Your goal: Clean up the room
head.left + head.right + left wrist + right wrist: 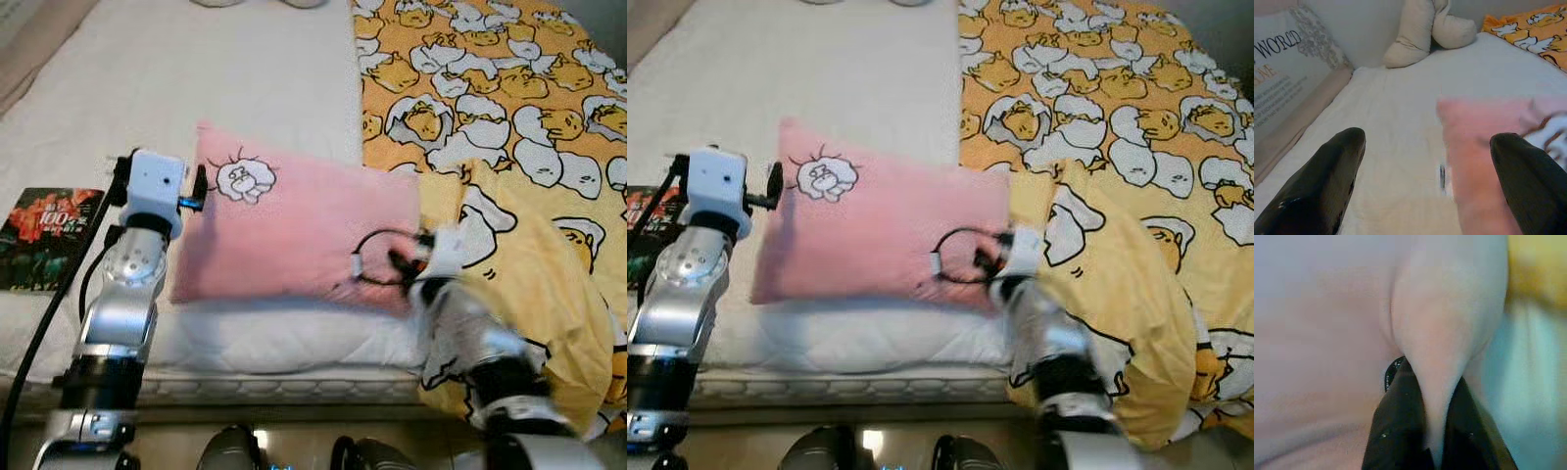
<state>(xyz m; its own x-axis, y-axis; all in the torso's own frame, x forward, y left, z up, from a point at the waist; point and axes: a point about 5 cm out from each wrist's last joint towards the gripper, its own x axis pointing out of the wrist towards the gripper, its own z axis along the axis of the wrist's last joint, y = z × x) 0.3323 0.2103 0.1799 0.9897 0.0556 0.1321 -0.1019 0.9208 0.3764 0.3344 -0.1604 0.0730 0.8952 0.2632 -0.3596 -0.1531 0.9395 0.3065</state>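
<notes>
A pink pillow (294, 230) with a white cartoon patch lies across the front of the white bed (196, 78), partly lifted over a white pillow (284, 338). My right gripper (1432, 431) is shut on a pinched fold of the pink pillow (1440, 333) at its right end, next to the yellow blanket. My left gripper (1430, 181) stands open beside the pillow's left edge (1484, 161), nothing between its fingers (1327, 186). The left wrist (155, 191) sits at the pillow's upper left corner.
A yellow duvet (509, 117) with egg cartoons covers the bed's right half and hangs over the front edge. A dark book (49, 235) lies at the left on the mattress. Cream cushions (1420, 29) and a printed pillow (1288, 78) rest at the head of the bed.
</notes>
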